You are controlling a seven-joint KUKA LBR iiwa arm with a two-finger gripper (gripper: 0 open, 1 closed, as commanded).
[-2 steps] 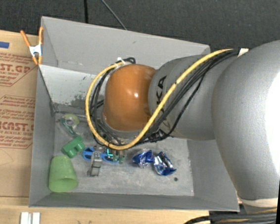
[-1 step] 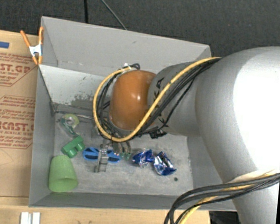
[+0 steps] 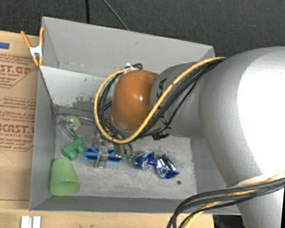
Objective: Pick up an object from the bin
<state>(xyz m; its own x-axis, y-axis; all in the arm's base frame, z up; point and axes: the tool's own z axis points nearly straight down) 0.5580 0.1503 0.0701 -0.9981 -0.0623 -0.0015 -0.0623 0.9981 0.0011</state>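
Observation:
My gripper (image 3: 102, 151) hangs below the orange cover, low over the bin floor left of the middle. Its tip is right at a flat blue object (image 3: 91, 154) that lies on the floor and sticks out to the left and right of it. I cannot tell if the blue object is gripped. A small green block (image 3: 73, 148) lies just left of the blue object. Crumpled blue foil wrappers (image 3: 155, 164) lie to the right of the gripper.
A light green cup (image 3: 64, 177) lies on its side in the front left corner. A clear, greenish ring-shaped piece (image 3: 70, 123) sits near the left wall further back. The arm, its cover and cables hide the middle and right of the bin.

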